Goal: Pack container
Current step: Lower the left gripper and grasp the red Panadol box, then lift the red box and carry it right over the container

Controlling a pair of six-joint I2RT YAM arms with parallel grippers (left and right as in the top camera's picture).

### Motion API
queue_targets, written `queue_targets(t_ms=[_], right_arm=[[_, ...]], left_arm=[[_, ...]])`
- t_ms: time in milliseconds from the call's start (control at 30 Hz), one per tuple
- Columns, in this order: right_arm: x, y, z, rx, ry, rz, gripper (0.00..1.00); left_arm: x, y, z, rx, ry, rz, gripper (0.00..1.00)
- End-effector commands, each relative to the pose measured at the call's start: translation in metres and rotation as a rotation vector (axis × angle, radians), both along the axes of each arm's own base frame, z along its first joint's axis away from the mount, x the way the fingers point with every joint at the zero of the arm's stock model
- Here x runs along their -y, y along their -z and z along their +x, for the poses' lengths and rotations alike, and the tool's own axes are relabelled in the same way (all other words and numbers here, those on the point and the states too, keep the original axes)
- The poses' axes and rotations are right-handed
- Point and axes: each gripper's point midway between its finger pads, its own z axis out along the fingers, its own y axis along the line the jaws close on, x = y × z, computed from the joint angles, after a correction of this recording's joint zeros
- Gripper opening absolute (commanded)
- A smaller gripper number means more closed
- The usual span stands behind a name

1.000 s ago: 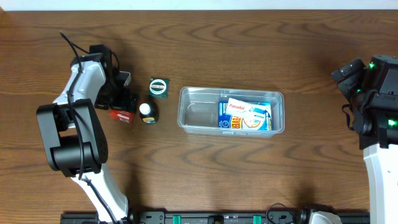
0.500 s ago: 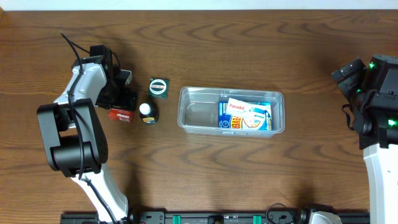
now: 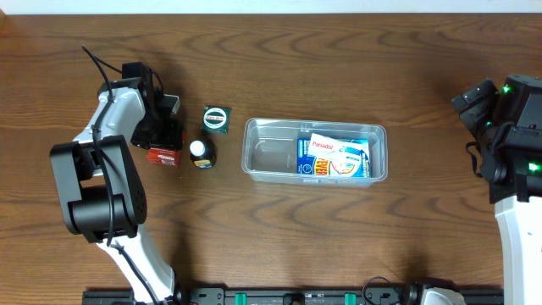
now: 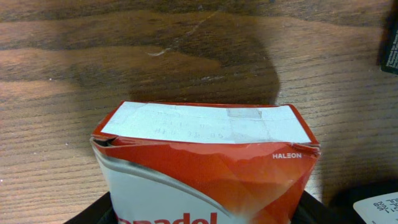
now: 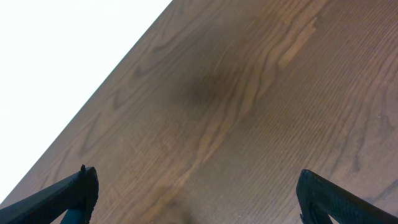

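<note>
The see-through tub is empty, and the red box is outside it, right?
Not empty. The overhead view shows a Panadol box lying in the right half of the container. The red box is outside it, as you said.

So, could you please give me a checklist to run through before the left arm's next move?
1. Red box centred at the left gripper: ok.
2. Grip firm: cannot tell, jaw contact is hidden.
3. Container has free space in its left half: ok.
4. Straight path to the container: not ok, the bottle stands between; probably lift over it.
5. Right gripper away from the container, jaws open: ok.
</note>
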Motion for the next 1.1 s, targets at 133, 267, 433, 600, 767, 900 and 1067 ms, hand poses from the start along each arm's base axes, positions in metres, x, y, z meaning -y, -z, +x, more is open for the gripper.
queue_targets(t_ms=[133,267,433,600,767,900,1067], right_arm=[[0.003,-0.002,0.0,0.008,0.021,0.003,0.99],[0.003,-0.003,0.0,0.008,0.021,0.003,0.99],[0.003,-0.002,0.0,0.008,0.021,0.003,0.99],[0.003,-0.003,0.0,0.008,0.021,0.003,0.99],[0.003,-0.003,0.0,0.008,0.021,0.003,0.99],[0.003,-0.003,0.0,0.008,0.021,0.003,0.99],[0.003,-0.003,0.0,0.008,0.021,0.003,0.99]], left_arm=[[0.0,-0.007,-0.002,-0.023,-0.097,-0.011,0.58],[-0.002,-0.039,0.008,0.003,-0.117,-0.009,0.57],[0.001,-0.093,0.021,0.078,-0.181,-0.021,0.57],[0.037,-0.161,0.036,0.225,-0.126,-0.155,0.57],[0.092,-0.214,0.042,0.372,-0.063,-0.318,0.57],[0.145,-0.241,0.038,0.434,0.032,-0.416,0.58],[0.21,-0.248,0.03,0.451,0.162,-0.46,0.57]])
